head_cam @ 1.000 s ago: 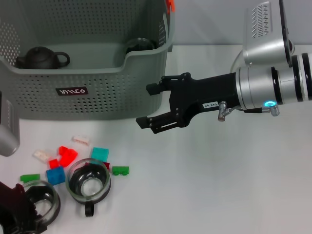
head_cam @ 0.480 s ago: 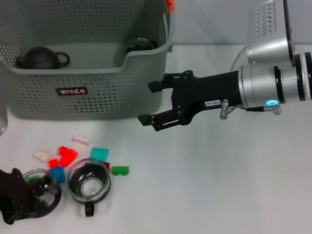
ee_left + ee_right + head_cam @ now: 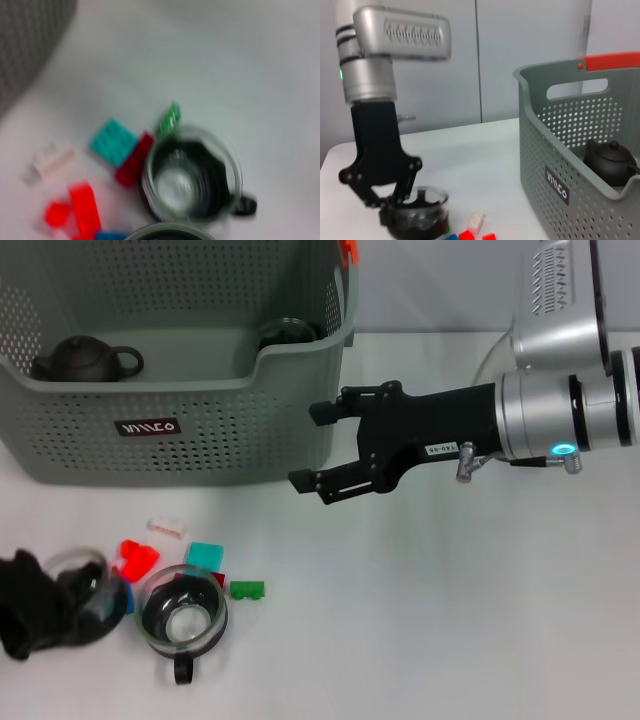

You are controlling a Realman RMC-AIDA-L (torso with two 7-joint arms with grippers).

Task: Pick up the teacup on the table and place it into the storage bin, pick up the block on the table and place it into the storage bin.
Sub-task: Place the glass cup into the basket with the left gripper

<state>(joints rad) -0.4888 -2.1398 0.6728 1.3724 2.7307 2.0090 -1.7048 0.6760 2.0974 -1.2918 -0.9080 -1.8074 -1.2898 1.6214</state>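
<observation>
Grey-green perforated plastic storage bin [image 3: 180,430] stands at the bench's [image 3: 450,620] rear left, a dark teapot [image 3: 85,358] inside. Two glass teacups [image 3: 182,615] and scattered small plastic blocks [image 3: 205,557] are in front of it.

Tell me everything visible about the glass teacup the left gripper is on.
The glass teacup is a clear, round cup with a dark lining or insert, held tilted above the white table at the near left. The left gripper has its black fingers closed over the rim, shown more plainly in the right wrist view. It is beside a second glass teacup with a black handle, and the coloured blocks lie just behind it. It has left the table.
</observation>
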